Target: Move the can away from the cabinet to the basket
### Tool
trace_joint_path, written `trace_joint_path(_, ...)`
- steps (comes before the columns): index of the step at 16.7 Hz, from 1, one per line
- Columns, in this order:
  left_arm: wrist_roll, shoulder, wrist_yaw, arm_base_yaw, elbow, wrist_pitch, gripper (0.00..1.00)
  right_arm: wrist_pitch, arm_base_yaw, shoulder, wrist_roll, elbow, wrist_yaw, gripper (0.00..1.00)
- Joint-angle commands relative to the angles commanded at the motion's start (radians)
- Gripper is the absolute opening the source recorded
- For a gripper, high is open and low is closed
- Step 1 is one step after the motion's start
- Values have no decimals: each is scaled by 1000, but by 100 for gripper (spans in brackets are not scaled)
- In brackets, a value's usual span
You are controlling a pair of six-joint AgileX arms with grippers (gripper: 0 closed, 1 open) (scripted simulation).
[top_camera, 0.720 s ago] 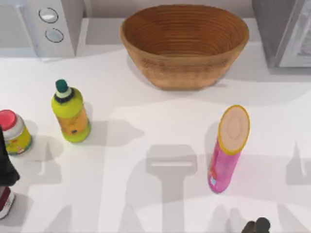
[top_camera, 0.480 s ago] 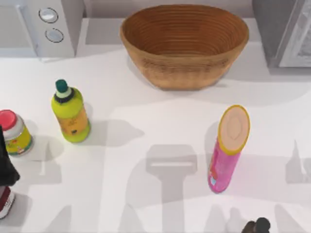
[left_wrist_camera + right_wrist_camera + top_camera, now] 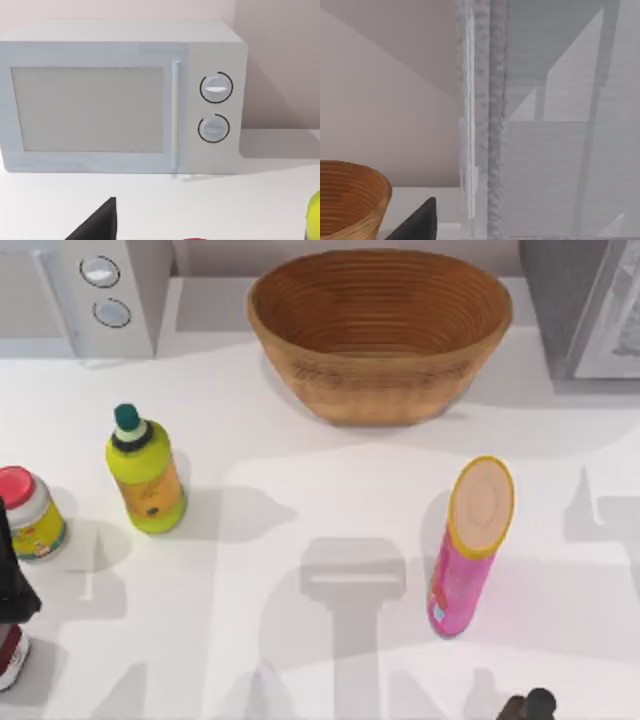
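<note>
With neither arm's finger state discernible, the red-lidded jar (image 3: 30, 512) beside the green bottle could be toppled by the left arm.

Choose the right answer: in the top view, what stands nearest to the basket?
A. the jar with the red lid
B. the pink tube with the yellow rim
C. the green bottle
B: the pink tube stands just below the basket's right side; the jar and bottle are further left.
</note>
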Motion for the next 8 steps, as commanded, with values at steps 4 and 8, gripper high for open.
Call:
trace_joint_path(4, 0, 0, 0, 0, 0, 0, 100, -94, 36, 288, 3, 399, 45, 100)
trace_joint_path(8, 0, 0, 0, 0, 0, 0, 100, -176, 74, 551, 6, 754, 84, 100)
